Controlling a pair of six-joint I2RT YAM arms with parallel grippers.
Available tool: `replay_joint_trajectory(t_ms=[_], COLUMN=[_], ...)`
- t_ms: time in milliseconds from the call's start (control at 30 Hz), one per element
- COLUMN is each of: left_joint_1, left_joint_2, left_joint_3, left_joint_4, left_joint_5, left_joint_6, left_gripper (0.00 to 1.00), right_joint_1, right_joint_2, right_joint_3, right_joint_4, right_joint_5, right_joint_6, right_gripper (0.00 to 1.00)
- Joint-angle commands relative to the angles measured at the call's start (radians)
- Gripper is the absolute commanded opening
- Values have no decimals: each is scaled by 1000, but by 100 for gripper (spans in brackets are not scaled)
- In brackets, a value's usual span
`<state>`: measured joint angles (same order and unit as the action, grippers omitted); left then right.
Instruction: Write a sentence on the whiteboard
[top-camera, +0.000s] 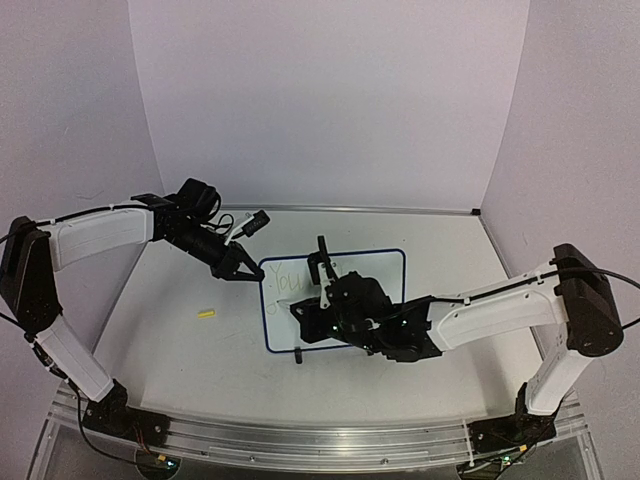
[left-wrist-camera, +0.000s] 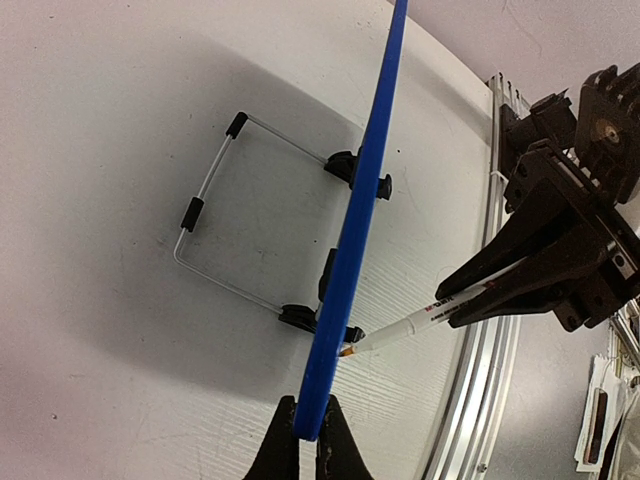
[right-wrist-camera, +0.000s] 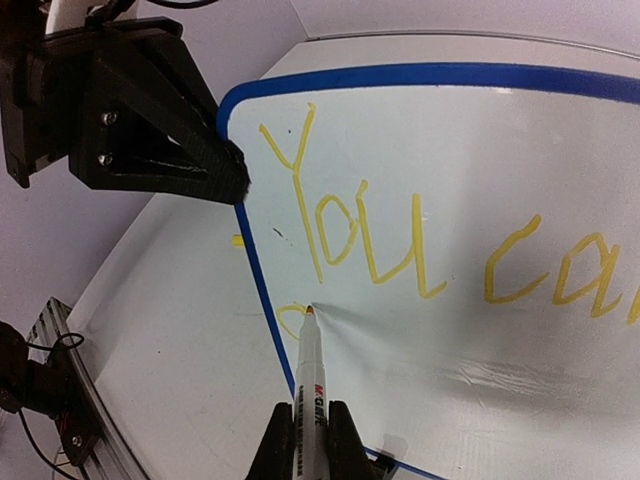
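Here, one whiteboard (top-camera: 378, 268) stands mid-counter (top-camera: 180, 340), its long axis running left to right. Only the right wrist view reads the sentence (right-wrist-camera: 380, 235): yellow "You ca", cropped. The left end effector (left-wrist-camera: 307, 440) pinches the board's blue left edge. The right end effector (right-wrist-camera: 305, 445) pinches one marker (right-wrist-camera: 309, 365), its tip at the board.

White table (top-camera: 190, 355), pale lilac walls (top-camera: 320, 100), aluminium front rail (top-camera: 300, 438).

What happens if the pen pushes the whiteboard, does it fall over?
Probably tippy: the whiteboard leans on only a thin wire stand. It looks thin, so likely light. The left gripper pinching its frame probably steadies it against the marker.
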<state>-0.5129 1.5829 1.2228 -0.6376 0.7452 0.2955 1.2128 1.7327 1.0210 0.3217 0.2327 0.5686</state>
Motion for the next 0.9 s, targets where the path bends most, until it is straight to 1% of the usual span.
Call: replay_joint_trajectory(t_ms=[0,233,633,867], left_joint_1=[-3,-3,-3,-3], left_joint_2=[8,11,7,7], left_joint_3=[7,7,9,9], left_joint_4=[-29,-29,-30,-31], left_joint_5=[-88,-89,-93,-93], left_joint_6=[21,21,23,23], left_gripper=[0,0,0,0], right_joint_1=[-4,-4,-4,-3], right_joint_2=[20,15,13,7], right_joint_3=[41,29,-20,-9], right_joint_4=[-18,-47,-76,-78], right_joint_5=[34,55,17,27], right_joint_6=[-1,16,76,67], right_gripper=[0,0,0,0])
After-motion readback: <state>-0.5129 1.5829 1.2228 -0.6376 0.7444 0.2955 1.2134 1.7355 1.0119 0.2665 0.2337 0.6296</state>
